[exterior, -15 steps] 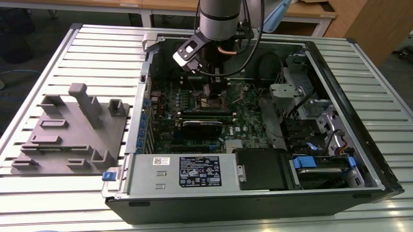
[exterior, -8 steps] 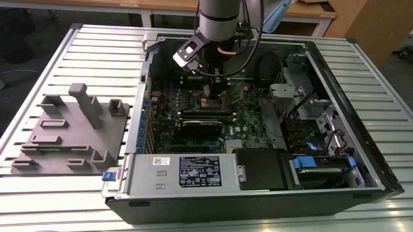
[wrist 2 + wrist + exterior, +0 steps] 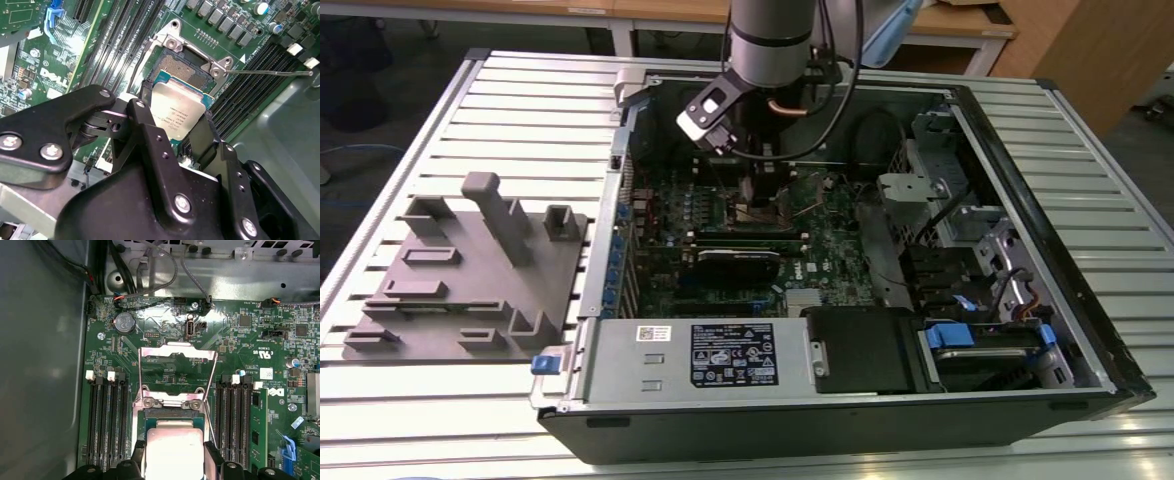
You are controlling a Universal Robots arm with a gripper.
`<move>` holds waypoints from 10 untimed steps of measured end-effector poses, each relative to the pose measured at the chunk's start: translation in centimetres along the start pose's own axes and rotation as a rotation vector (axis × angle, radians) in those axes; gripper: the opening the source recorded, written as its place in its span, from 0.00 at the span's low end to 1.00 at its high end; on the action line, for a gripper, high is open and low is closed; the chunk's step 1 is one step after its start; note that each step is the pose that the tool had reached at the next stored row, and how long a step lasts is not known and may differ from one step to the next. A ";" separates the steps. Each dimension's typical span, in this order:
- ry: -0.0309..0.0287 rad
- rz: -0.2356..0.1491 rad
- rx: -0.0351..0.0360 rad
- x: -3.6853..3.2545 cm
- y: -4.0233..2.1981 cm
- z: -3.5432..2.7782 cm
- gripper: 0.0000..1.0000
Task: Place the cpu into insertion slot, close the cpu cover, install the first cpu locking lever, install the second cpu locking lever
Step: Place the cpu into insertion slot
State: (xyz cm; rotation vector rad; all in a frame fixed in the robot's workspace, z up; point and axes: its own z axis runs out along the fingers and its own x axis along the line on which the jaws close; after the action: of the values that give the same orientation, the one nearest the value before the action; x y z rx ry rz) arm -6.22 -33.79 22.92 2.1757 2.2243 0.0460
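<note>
Grey metal table [image 3: 454, 420]: ribbed slats carry everything; there is bare room along the near edge and on both sides.
Room: wooden desks [image 3: 654, 10] stand past the far edge of the table.
Case [image 3: 787, 430]: it lies open side up, its metal walls fencing the work on all four sides.
Grey tray [image 3: 467, 290]: a moulded holder with upright posts, beside the case on the exterior view's left and apart from the arm.
Near end of the case: a silver power box [image 3: 707, 355], then a black block [image 3: 861, 350] with blue clips [image 3: 947, 335] beside it.
Green board [image 3: 707, 215]: it covers the floor of the case, with a black card [image 3: 740, 265] lying across it in front of the socket.
Arm [image 3: 771, 40]: it reaches down into the far half of the case.
Gripper [image 3: 175, 119]: its black fingers [image 3: 150, 131] are clamped on two opposite edges of the chip.
Chip [image 3: 176, 107]: silvery top up, held over the slot [image 3: 182, 67], whose tan pins show beyond its far edge; whether it touches cannot be told.
Tight sides: long black memory slots [image 3: 107, 415] run close along both sides of the socket.
Wire lever [image 3: 270, 72]: a thin rod sticking out from a corner of the slot across the memory slots.
Cover [image 3: 175, 352]: swung open past the hinge edge, with the board showing through its window.
Beyond: a coin battery [image 3: 125, 322], loose cables [image 3: 150, 270] and the far wall of the case.
</note>
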 end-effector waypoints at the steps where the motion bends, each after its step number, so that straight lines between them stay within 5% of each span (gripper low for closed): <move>1: -0.0001 0.000 0.0000 0.02 0.00 0.04 0.54; 10: -0.0002 0.000 0.0000 0.23 -0.03 0.31 0.54</move>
State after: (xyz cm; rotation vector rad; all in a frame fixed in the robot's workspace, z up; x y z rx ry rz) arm -6.24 -33.56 22.60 2.1757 2.2242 0.0458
